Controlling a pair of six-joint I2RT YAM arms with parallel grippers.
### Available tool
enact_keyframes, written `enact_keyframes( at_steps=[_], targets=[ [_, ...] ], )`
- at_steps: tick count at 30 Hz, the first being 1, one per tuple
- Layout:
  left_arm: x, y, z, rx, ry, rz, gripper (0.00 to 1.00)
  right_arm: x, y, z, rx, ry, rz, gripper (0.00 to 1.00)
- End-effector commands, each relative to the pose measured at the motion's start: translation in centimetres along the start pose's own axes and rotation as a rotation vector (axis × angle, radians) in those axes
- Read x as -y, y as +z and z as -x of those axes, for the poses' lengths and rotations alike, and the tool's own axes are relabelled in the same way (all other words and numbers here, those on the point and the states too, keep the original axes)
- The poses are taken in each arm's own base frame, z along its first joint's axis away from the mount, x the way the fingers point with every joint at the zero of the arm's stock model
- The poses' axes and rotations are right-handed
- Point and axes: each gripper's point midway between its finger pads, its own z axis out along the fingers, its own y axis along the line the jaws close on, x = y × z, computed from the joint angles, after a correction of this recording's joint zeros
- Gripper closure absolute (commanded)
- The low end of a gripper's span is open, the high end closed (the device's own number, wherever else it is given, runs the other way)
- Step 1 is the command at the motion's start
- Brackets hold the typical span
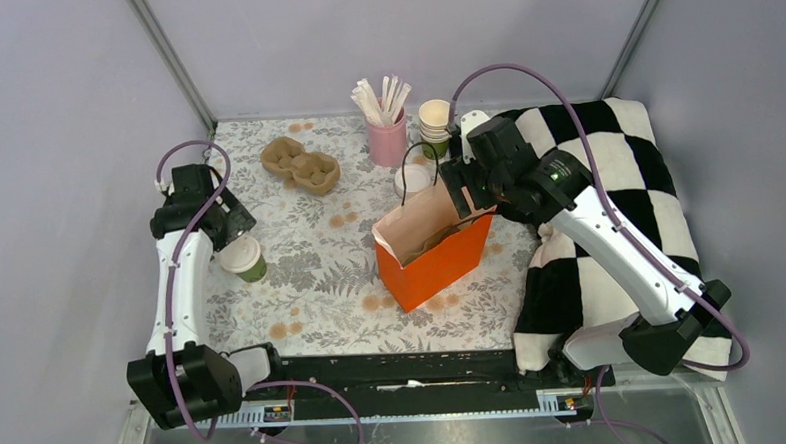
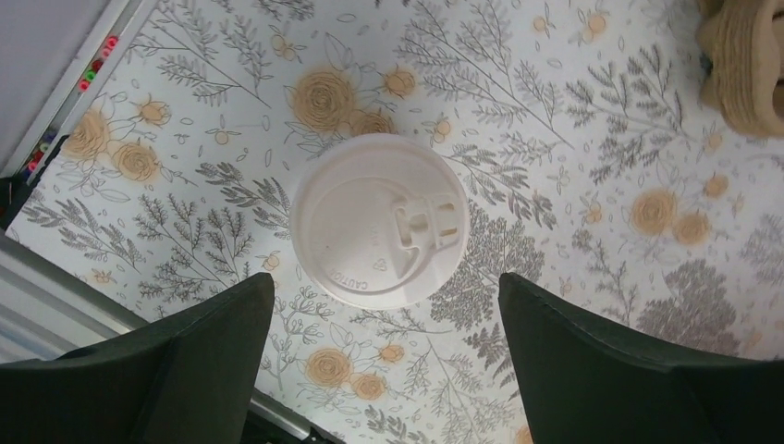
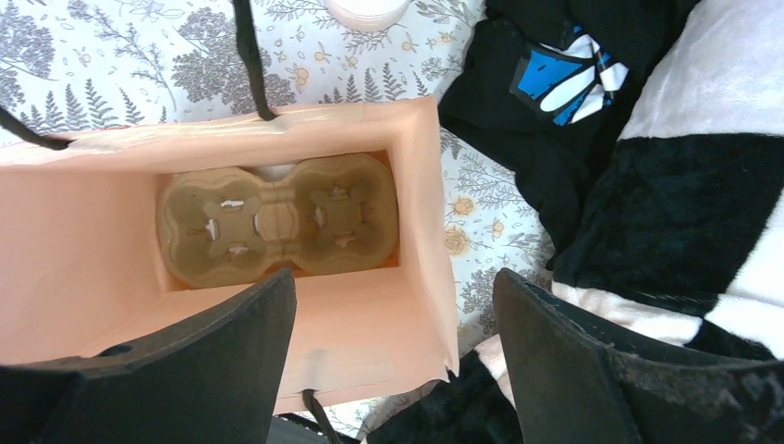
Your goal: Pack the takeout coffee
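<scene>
The takeout coffee point(image 1: 243, 259) is a green-sided cup capped with a round white lid point(image 2: 374, 220); it stands upright on the flowered tablecloth at the left. My left gripper point(image 1: 231, 234) hovers just above and behind it, open point(image 2: 385, 282), its fingers apart from the cup and holding nothing. The orange paper bag point(image 1: 441, 260) stands open in the middle of the table. A brown cardboard cup carrier point(image 3: 277, 217) lies at its bottom. My right gripper point(image 1: 465, 194) hangs open over the bag's right end point(image 3: 396, 277), empty.
A second cardboard carrier point(image 1: 299, 164) lies at the back left. A pink cup of white sticks point(image 1: 386, 132) and a stack of cups point(image 1: 434, 125) stand at the back. A loose white lid point(image 1: 414, 178) lies behind the bag. A black-and-white checked blanket point(image 1: 608, 203) covers the right side.
</scene>
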Motion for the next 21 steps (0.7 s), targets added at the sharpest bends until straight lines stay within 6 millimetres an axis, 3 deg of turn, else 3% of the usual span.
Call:
enact_keyframes(
  at_steps=[1,13,21],
  targets=[
    [1.5,0.7,0.0,-0.016,0.124,-0.089,0.06,-0.1,-0.9,0.8,0.051,0.007,0.025,0.15],
    [1.0,3.0,-1.0,-0.098,0.207,-0.034,0.06,0.0,-0.9,0.2,0.050,-0.009,0.025,0.14],
    [1.0,4.0,-1.1,-0.111,0.228,-0.021,0.15,-0.3,-0.7,0.1,0.050,-0.011,0.037,0.15]
  ],
)
